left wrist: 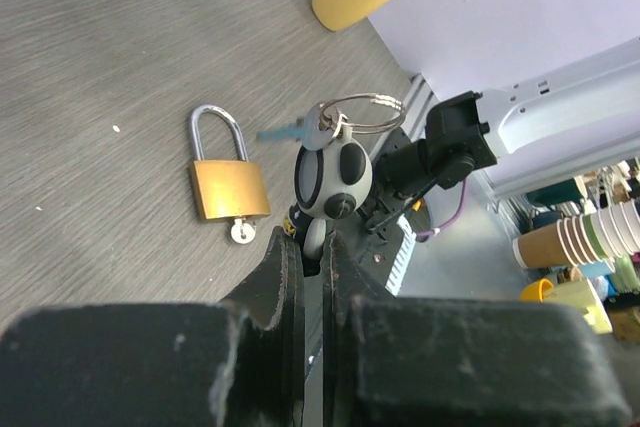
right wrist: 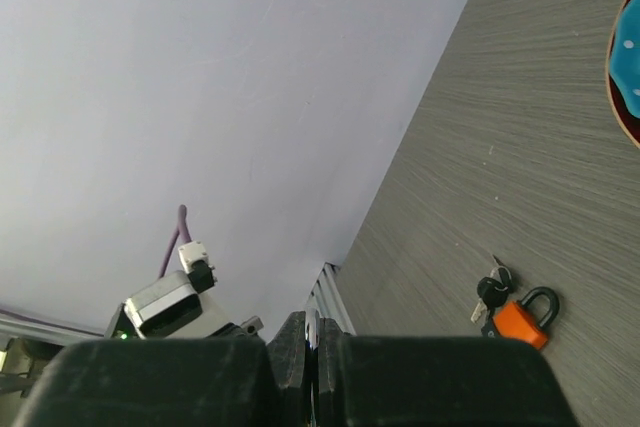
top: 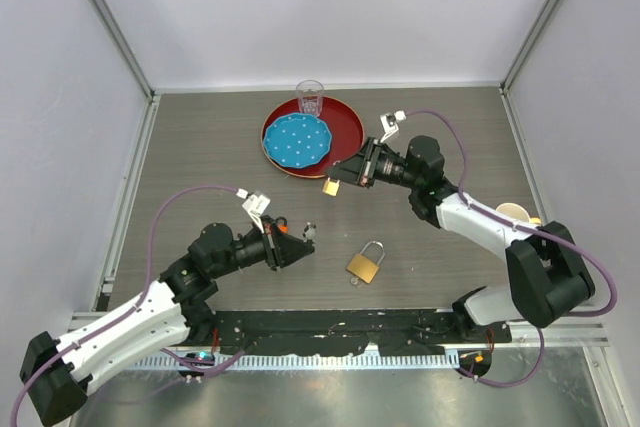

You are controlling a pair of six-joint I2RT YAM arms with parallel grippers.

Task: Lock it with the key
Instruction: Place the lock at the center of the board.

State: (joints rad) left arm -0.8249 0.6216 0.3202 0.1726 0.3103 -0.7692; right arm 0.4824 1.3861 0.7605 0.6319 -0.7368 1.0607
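One key fob (left wrist: 335, 182) is clamped in the left gripper (left wrist: 308, 244), and the padlock (left wrist: 228, 187) lies near, beyond its fingertips. The right gripper (top: 346, 175) is held closed. Next, the blue key (left wrist: 278, 132) probably must be aimed at the keyhole.

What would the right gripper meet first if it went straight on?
The way of the right gripper looks free to the side wall; the orange padlock lies off that line. Depth is unclear.

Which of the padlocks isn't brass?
The orange padlock, keys beside it; the large padlock mid-table and the small padlock at the right claw are brass.
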